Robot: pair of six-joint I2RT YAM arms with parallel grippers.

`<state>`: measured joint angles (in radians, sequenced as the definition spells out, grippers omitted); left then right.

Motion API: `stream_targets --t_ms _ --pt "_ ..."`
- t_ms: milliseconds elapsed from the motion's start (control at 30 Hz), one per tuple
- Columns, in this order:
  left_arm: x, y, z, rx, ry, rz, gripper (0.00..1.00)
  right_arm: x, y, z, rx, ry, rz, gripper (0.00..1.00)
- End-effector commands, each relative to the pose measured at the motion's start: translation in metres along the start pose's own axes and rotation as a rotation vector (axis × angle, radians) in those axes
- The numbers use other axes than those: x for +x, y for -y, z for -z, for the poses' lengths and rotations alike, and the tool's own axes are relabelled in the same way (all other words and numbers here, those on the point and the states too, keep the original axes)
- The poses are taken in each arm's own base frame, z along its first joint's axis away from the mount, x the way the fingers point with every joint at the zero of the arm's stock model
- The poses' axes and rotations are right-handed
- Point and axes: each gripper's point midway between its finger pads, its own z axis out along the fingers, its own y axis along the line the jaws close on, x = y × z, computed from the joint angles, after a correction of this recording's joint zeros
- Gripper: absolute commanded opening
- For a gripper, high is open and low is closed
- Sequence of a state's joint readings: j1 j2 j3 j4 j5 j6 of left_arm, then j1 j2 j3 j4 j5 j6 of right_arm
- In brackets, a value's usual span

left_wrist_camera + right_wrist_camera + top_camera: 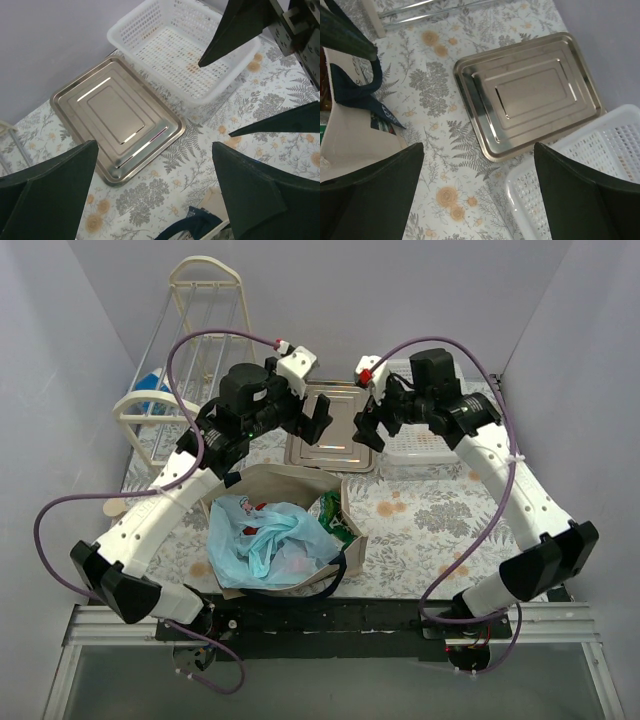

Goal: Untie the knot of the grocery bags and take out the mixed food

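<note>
top external view: the left pincer (318,420) and right pincer (368,426) are both seen spread wide with nothing held, hung above the steel tray (335,448) at the far side of the desk (430,520). the beige tote (268,480) is parked nearer the left arm, with the light-blue bag (262,540) bunched up inside it. a green snack bag (334,516) is wedged at the tote's right side. the knot can't be made out.

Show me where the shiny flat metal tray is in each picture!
Top external: silver rectangular metal tray, upper middle.
Left wrist: tray, left of centre.
Right wrist: tray, upper right.
Shared landmark: white slotted plastic basket, beside the tray in all three.
</note>
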<state>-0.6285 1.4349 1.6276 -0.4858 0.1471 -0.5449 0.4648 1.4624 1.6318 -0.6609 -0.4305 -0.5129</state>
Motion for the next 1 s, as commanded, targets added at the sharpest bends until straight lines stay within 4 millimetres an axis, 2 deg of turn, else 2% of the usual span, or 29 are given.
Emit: stream_targets --t_ms 0,33,67,167,200,233,333,433,467,567,633,700,733,767,867,967 --pt "-0.008 -0.011 0.026 -0.073 0.061 -0.058 0.98 -0.022 -0.016 -0.014 -0.096 0.015 0.000 0.97" --pt "-0.010 -0.013 0.028 -0.079 0.064 -0.082 0.98 -0.018 -0.018 -0.026 -0.119 -0.010 -0.013 0.96" --pt "-0.020 -0.015 0.032 -0.093 0.080 -0.093 0.98 -0.025 -0.020 -0.028 -0.129 -0.003 0.006 0.95" --pt "-0.036 -0.013 0.037 -0.072 0.099 -0.111 0.98 -0.024 -0.041 -0.046 -0.188 -0.016 0.031 0.94" --pt "-0.039 -0.012 0.040 -0.075 0.112 -0.099 0.98 -0.022 -0.055 -0.051 -0.230 -0.017 0.023 0.94" --pt "-0.047 -0.012 0.049 -0.079 0.139 -0.099 0.98 -0.021 -0.061 -0.055 -0.255 -0.014 0.023 0.93" --pt "-0.049 -0.014 0.063 -0.100 0.132 -0.095 0.98 -0.027 -0.073 -0.059 -0.286 -0.008 -0.001 0.93" --pt "-0.036 -0.021 0.074 -0.151 0.103 -0.103 0.98 -0.034 -0.076 -0.054 -0.299 0.022 0.018 0.93" --pt "-0.039 -0.020 0.086 -0.157 0.123 -0.107 0.98 -0.036 -0.077 -0.052 -0.306 0.030 0.024 0.93" --pt "-0.021 -0.035 0.093 -0.251 0.083 -0.084 0.98 -0.031 -0.087 -0.056 -0.367 0.026 0.011 0.95" --pt "-0.012 -0.046 0.094 -0.312 0.062 -0.054 0.98 -0.016 -0.095 -0.064 -0.421 -0.013 -0.024 0.95" --pt "-0.014 -0.049 0.094 -0.320 0.085 -0.040 0.98 -0.007 -0.100 -0.062 -0.494 -0.028 -0.058 0.91" --pt "-0.008 -0.048 0.091 -0.313 0.078 -0.042 0.98 -0.003 -0.100 -0.067 -0.516 -0.040 -0.083 0.89" --pt "-0.010 -0.047 0.090 -0.304 0.088 -0.044 0.98 -0.012 -0.096 -0.065 -0.512 -0.023 -0.077 0.89" --pt "-0.001 -0.046 0.086 -0.294 0.069 -0.045 0.98 -0.007 -0.097 -0.065 -0.523 -0.039 -0.060 0.87" --pt "0.006 -0.046 0.083 -0.292 0.051 -0.049 0.98 0.000 -0.099 -0.063 -0.518 -0.056 -0.065 0.80"
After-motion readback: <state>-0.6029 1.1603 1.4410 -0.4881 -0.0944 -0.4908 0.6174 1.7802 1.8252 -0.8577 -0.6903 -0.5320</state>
